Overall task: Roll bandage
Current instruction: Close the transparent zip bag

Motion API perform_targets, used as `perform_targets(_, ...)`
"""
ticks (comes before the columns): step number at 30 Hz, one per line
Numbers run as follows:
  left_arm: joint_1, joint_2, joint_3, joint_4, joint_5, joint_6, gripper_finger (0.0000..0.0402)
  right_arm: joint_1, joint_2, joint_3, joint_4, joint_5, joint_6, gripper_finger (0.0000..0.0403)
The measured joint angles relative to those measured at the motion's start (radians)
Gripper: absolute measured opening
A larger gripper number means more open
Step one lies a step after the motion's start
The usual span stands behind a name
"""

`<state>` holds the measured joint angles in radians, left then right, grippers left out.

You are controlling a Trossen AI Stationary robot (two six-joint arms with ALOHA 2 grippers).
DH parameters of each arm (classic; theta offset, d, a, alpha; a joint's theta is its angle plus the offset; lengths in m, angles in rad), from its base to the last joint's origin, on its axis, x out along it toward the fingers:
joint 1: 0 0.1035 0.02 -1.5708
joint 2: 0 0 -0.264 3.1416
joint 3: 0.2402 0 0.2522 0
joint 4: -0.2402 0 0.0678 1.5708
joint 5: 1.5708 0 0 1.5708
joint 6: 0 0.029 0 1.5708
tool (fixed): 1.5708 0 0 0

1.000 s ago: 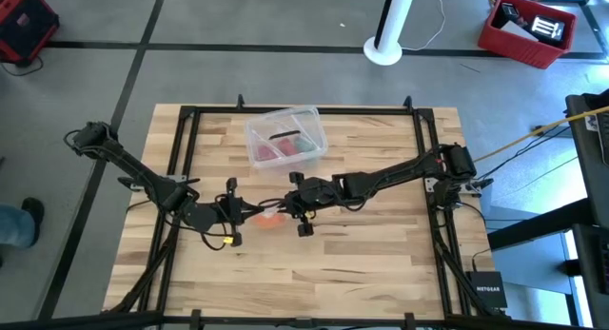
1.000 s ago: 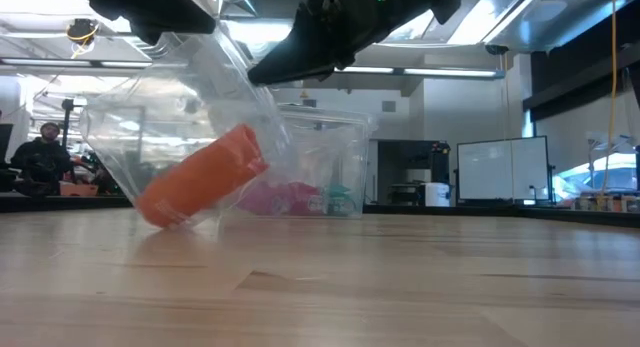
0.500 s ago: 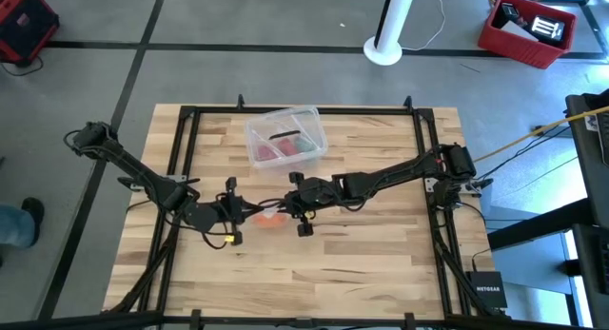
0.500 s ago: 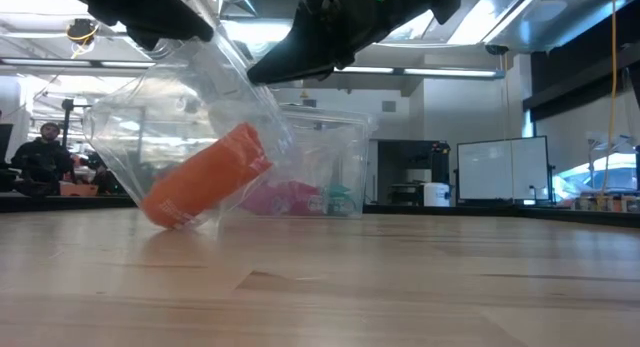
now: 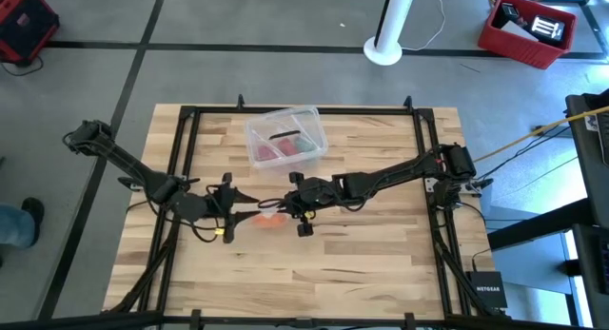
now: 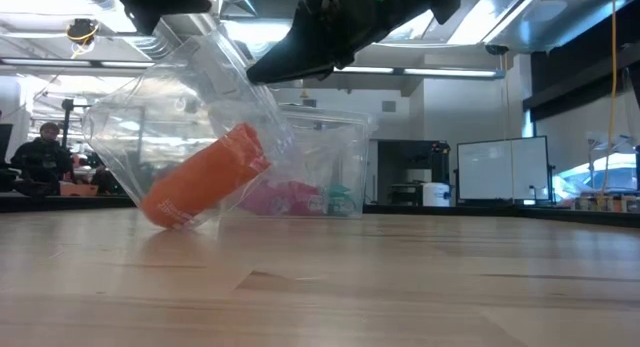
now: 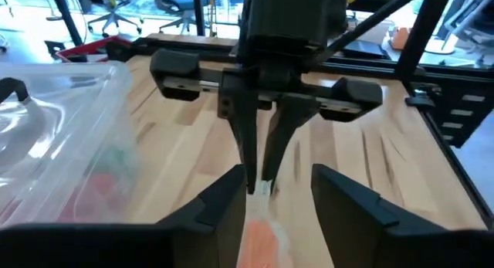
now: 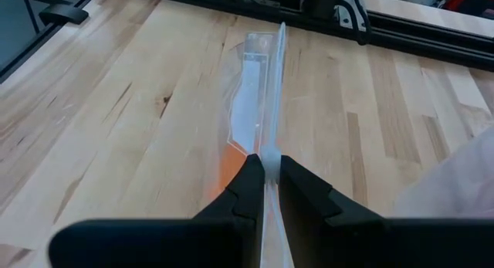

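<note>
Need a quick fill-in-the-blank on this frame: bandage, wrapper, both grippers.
1. The bandage is a roll of ____ colour.
2. It sits inside a clear plastic ____.
3. The right gripper is ____ on the wrapper.
4. The left gripper has its fingers ____.

Missing words: orange; wrapper; shut; open

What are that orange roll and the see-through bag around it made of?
The bandage looks like soft matte fabric, judging by its dull, even orange surface. The wrapper around it seems thin clear plastic film: glossy, creased, and you see straight through it. The right gripper pinches its edge.
</note>
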<state>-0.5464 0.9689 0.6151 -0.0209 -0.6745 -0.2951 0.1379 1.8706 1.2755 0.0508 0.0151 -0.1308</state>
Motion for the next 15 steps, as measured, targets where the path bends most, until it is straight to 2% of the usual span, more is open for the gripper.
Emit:
perform_targets(7, 0.060, 0.052, -0.004, 0.003, 0.010, -0.076, 0.0145, 0.000, 0.000, 0.000, 0.002, 0.000, -0.004, 0.0040)
perform_targets(15, 0.130, 0.138, -0.005, 0.037, 0.133, -0.107, 0.0145, -0.001, 0.000, 0.000, 0.002, 0.001, -0.018, 0.0040)
